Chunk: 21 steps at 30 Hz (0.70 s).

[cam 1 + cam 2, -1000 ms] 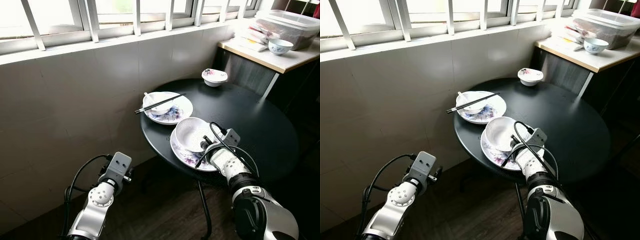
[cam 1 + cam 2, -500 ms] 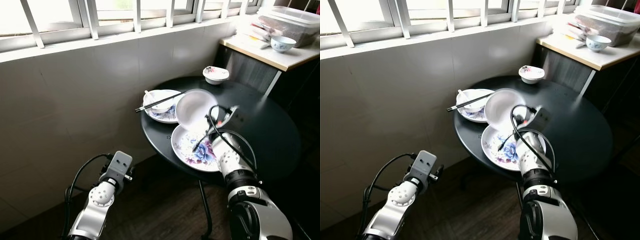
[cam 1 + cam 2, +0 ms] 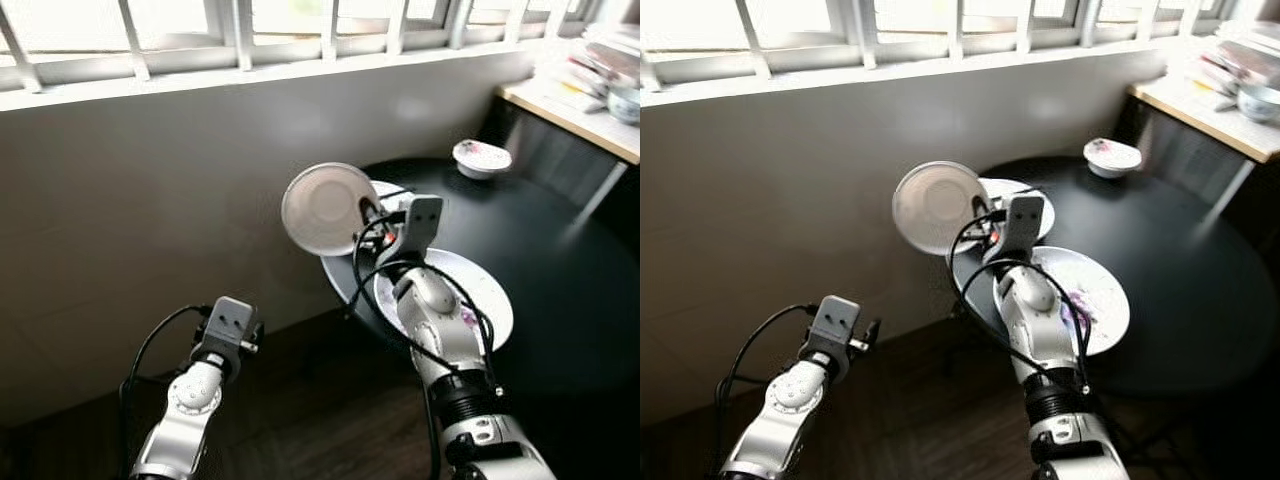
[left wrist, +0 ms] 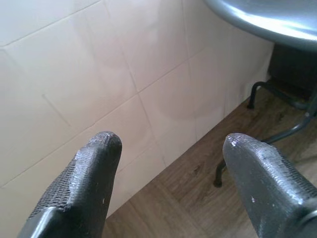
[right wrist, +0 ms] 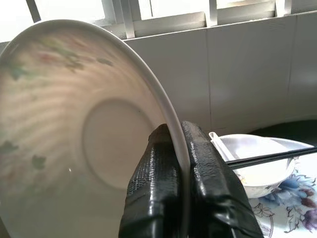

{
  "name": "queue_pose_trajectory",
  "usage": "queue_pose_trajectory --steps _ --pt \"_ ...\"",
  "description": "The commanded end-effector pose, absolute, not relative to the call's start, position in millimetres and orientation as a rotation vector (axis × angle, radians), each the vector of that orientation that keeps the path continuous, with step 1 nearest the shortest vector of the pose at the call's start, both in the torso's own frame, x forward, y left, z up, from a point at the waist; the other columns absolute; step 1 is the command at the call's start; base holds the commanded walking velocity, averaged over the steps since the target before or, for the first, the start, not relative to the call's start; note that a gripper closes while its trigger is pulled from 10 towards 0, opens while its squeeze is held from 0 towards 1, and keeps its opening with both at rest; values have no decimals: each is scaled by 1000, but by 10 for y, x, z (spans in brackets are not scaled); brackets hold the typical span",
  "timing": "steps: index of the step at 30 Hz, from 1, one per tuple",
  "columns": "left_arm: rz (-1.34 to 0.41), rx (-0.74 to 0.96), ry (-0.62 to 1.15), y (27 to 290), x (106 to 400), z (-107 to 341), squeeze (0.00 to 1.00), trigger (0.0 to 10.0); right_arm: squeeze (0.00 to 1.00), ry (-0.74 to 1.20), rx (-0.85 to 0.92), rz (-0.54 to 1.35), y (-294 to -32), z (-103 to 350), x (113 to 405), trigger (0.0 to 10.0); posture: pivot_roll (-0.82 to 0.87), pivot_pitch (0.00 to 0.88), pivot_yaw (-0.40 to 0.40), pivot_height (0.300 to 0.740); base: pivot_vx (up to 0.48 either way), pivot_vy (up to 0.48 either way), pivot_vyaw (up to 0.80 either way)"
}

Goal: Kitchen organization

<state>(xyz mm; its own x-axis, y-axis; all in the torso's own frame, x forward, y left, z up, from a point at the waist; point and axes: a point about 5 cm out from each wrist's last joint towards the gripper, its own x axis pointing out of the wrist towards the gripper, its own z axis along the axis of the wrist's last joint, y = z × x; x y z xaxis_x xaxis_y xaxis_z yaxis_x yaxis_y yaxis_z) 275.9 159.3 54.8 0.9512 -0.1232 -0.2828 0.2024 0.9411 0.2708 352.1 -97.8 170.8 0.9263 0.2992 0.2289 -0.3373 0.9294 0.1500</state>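
Bowl (image 3: 328, 208) now off plate (image 3: 480, 292), lifted beyond tabletop (image 3: 570, 300) edge; right pincer (image 5: 179, 163) clamps rim. Left pincer (image 4: 171, 163) open, empty. Clearing underway.

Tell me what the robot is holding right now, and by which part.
The right end effector pinches a white bowl by its rim; the left end effector holds nothing.

No readable text anywhere here, honestly. The bowl (image 5: 74, 129) clamped in the right gripper (image 5: 178, 148) just has faint floral smudges, no lettering or maker's mark that I can make out. The plate (image 3: 480, 290) on the round table (image 3: 570, 250) has a purple flower pattern, no words. The stuff stacked on the counter (image 3: 570, 100) is too blurred to read any labels.
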Motion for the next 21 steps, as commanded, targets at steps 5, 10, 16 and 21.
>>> queue_pose_trajectory --steps 5,10,16,21 --pt "-168 300 255 1587 2756 555 0 10000 0 -271 121 354 -972 1779 3462 0 85 0 -62 740 0 480 800" --pt "-169 300 256 1587 2757 554 0 10000 0 -285 94 363 -958 1789 3427 0 84 0 -61 740 0 480 800" --pt "-163 292 240 1588 2758 569 0 10000 0 -304 62 370 -936 1794 3402 0 84 0 -60 740 0 317 800" --pt "-162 308 224 1588 2760 587 0 10000 0 -312 46 366 -939 1796 3395 0 85 0 -61 740 0 0 800"
